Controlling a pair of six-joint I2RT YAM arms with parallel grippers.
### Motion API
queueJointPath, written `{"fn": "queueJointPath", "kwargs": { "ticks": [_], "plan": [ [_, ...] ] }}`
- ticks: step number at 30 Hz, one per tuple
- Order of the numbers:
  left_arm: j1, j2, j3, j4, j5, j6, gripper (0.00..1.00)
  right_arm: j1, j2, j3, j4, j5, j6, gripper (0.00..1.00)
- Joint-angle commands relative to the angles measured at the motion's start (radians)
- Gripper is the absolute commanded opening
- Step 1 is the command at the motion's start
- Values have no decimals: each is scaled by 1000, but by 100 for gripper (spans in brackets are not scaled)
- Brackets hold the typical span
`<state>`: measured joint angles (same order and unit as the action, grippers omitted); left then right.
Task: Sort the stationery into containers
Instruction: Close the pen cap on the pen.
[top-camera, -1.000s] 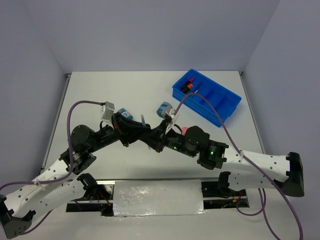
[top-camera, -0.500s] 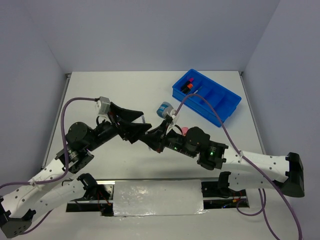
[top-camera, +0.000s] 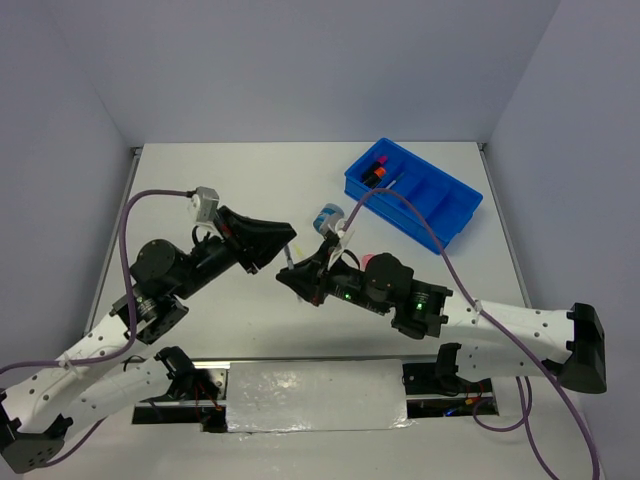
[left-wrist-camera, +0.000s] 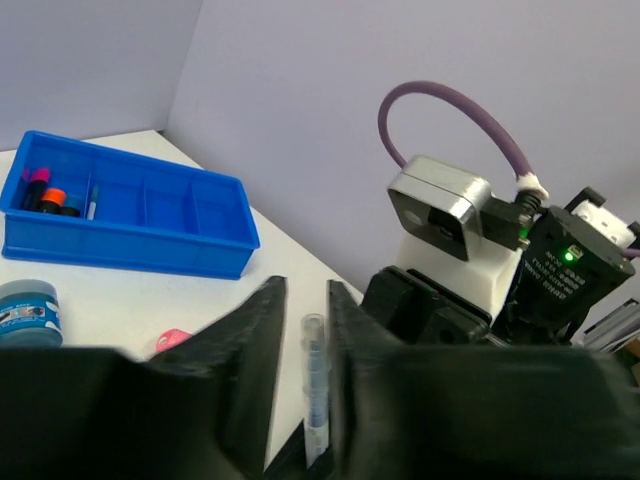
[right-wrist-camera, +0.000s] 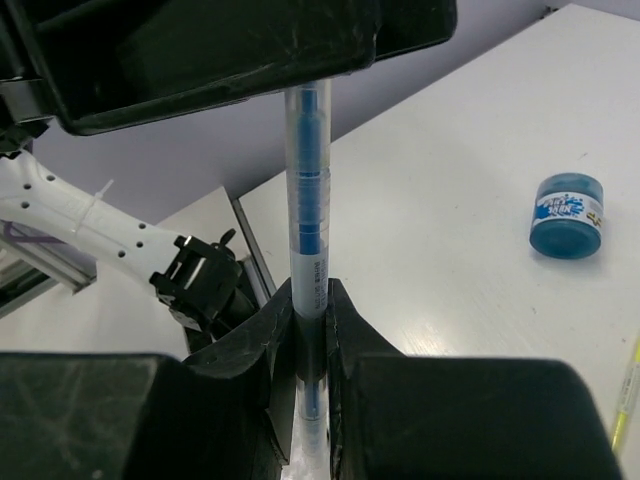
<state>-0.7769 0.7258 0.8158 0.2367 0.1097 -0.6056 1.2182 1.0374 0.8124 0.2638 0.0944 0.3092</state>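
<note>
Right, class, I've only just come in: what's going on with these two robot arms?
The two arms meet above the white table with a thin blue pen between them. The right gripper is shut on the middle of the pen. The left gripper has its fingers on either side of one end; whether they grip it is unclear. The blue tray holds highlighters in one end compartment. A round blue tub and a small pink item lie outside it.

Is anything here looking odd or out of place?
Yes: a pen hangs in mid-air, not in the blue tray. The right hand pinches the pen's middle, and the left hand straddles one end.
</note>
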Motion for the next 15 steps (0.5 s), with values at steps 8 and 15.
{"fn": "queueJointPath", "kwargs": {
  "ticks": [8, 15],
  "plan": [
    [-4, 29, -10, -14, 39, -17, 0, -55, 12, 163, -9, 12, -65, 0],
    [-8, 35, -193, 44, 74, -109, 0, -166, 84, 392, -55, -114, -105, 0]
  ]
}}
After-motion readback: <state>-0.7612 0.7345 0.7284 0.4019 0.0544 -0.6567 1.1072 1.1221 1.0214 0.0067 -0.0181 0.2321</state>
